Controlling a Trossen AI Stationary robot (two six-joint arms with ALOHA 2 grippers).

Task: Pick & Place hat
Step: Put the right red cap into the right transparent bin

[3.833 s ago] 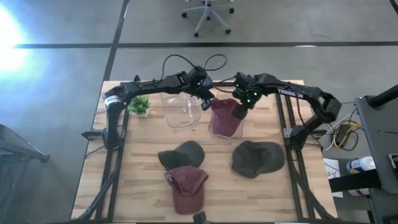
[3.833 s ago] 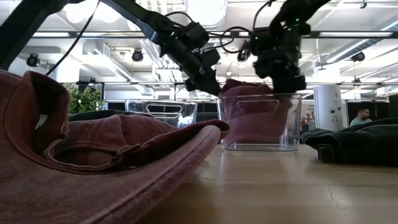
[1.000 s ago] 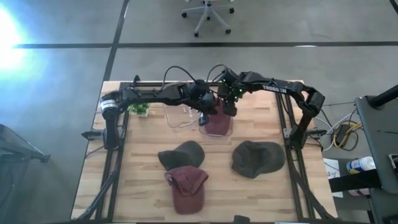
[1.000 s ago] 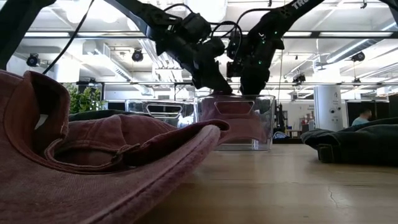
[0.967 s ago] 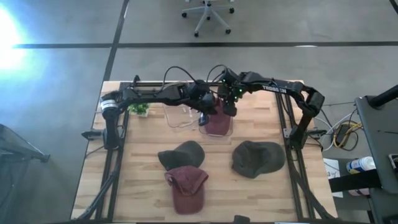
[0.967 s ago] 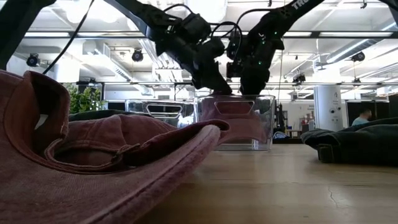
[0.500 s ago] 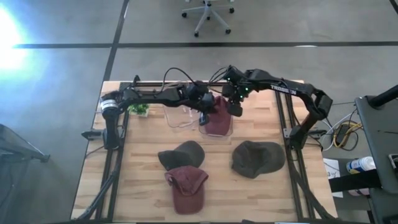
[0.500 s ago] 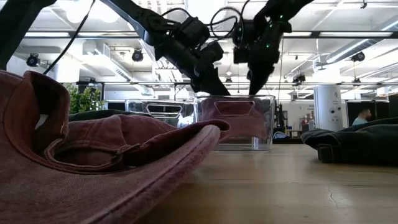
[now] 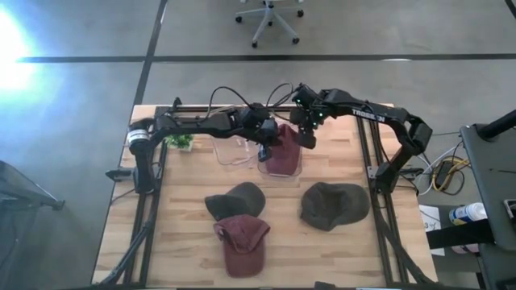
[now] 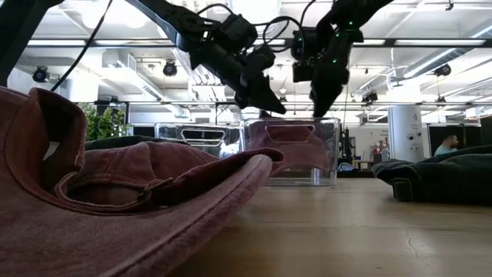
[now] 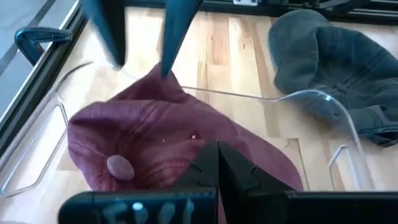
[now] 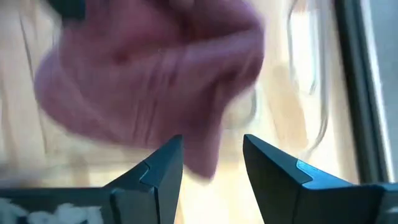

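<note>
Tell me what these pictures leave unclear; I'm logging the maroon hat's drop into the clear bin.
- Maroon cloth hat: in the high view, both grippers cover its far end.
- Clear plastic bin: in the low view, the nearer maroon cap hides its left base.
- Right wrist view: the hat is blurred.
- Left gripper: shut; no cloth visibly between its fingers.
- Right gripper: open, empty.

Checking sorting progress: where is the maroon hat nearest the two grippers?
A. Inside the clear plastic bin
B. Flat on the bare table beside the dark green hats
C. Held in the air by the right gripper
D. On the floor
A: the maroon hat lies inside the clear bin, with the right gripper open above it, holding nothing.
</note>
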